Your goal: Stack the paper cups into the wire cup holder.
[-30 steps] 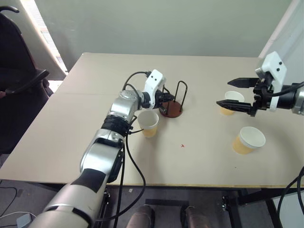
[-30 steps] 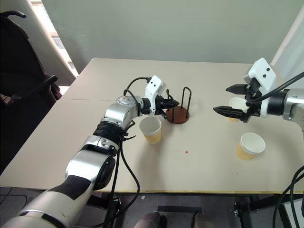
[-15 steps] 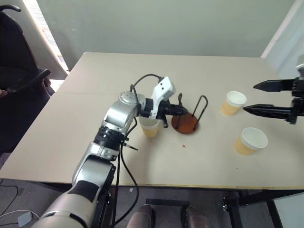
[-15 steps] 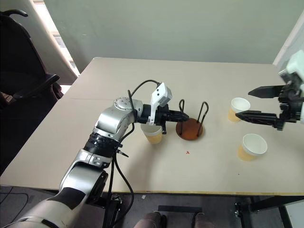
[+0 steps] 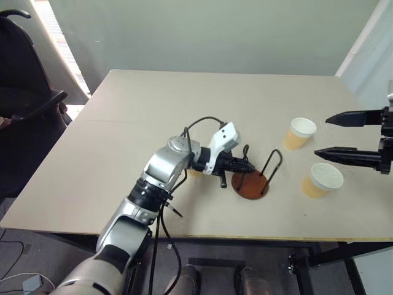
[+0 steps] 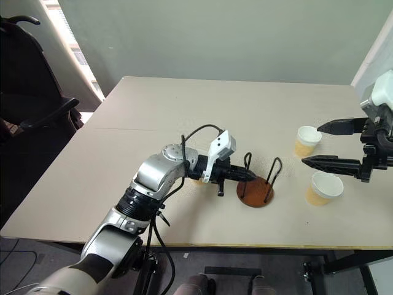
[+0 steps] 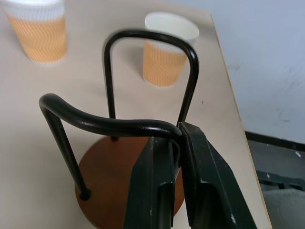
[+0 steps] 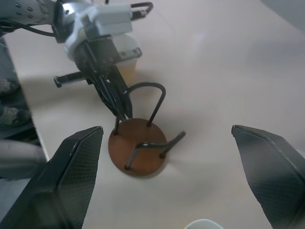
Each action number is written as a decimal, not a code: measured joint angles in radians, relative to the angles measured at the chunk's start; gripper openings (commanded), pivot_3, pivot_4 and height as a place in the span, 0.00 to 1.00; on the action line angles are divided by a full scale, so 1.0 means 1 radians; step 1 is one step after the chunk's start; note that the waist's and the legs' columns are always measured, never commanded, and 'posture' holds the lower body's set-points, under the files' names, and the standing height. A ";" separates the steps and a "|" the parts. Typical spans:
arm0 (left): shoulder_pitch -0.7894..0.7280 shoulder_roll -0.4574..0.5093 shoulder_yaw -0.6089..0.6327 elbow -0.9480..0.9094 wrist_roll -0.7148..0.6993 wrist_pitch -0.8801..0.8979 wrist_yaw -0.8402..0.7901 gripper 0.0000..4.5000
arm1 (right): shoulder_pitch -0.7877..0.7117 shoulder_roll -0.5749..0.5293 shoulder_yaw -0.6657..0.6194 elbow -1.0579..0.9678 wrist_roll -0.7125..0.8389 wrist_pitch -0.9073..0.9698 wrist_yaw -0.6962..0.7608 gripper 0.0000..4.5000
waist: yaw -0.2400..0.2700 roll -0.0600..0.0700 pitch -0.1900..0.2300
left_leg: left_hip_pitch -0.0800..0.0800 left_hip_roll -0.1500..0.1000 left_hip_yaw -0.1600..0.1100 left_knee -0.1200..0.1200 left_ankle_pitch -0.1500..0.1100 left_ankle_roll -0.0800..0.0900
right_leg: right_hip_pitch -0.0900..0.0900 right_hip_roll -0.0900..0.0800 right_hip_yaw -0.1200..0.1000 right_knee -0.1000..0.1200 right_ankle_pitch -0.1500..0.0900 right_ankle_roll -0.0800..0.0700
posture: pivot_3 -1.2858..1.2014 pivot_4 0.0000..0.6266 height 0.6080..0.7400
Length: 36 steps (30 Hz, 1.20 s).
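The wire cup holder (image 5: 250, 185), a reddish-brown disc with black wire loops, stands near the table's front edge. My left gripper (image 5: 249, 167) is shut on the top of one loop (image 7: 119, 125), its fingers (image 7: 209, 181) pinching the wire. Two paper cups (image 5: 300, 133) (image 5: 322, 180) stand upright to the right of the holder. A third cup (image 6: 196, 180) is mostly hidden behind my left forearm. My right gripper (image 5: 322, 135) hangs open above the table at the right, its fingers spread over the two cups, holding nothing.
The tan table (image 5: 153, 110) has wide bare room at the back and left. A black chair (image 5: 24, 92) stands off the left side. The table's front edge (image 5: 258, 236) runs close in front of the holder.
My left gripper has dragged the holder by its loop toward the front edge and to the right, past the near cup. My right gripper has drawn back to the right, still open.
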 measured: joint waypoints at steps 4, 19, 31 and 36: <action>0.009 0.011 -0.013 -0.011 0.006 -0.015 0.006 0.07 | -0.009 0.009 0.036 -0.006 0.006 -0.021 -0.015 1.00 | 0.000 0.000 0.000 | 0.001 0.000 0.000 0.000 0.000 0.000 | 0.001 0.000 0.000 0.000 0.000 0.001 | 0.52 0.24 1.00; 0.074 0.202 -0.067 -0.168 0.037 -0.001 -0.016 0.99 | -0.152 0.049 0.244 0.066 -0.031 -0.144 -0.024 1.00 | -0.005 0.000 0.000 | 0.002 -0.001 -0.001 0.000 0.000 0.001 | 0.002 0.000 0.001 -0.001 0.000 0.000 | 0.52 0.24 1.00; 0.046 0.258 0.187 -0.235 -0.144 0.068 -0.012 0.99 | -0.469 0.205 0.629 0.503 -0.465 -0.458 0.051 1.00 | -0.015 0.000 0.000 | 0.005 0.000 -0.001 -0.002 -0.003 0.006 | 0.002 -0.001 -0.001 0.000 0.003 -0.004 | 0.52 0.24 1.00; 0.000 0.320 0.275 -0.211 -0.197 0.086 -0.011 0.99 | -0.578 0.317 0.762 0.767 -0.681 -0.624 0.077 1.00 | -0.017 0.001 0.000 | 0.006 0.000 -0.003 -0.005 -0.005 0.010 | 0.002 -0.001 -0.002 0.000 0.004 -0.007 | 0.52 0.24 1.00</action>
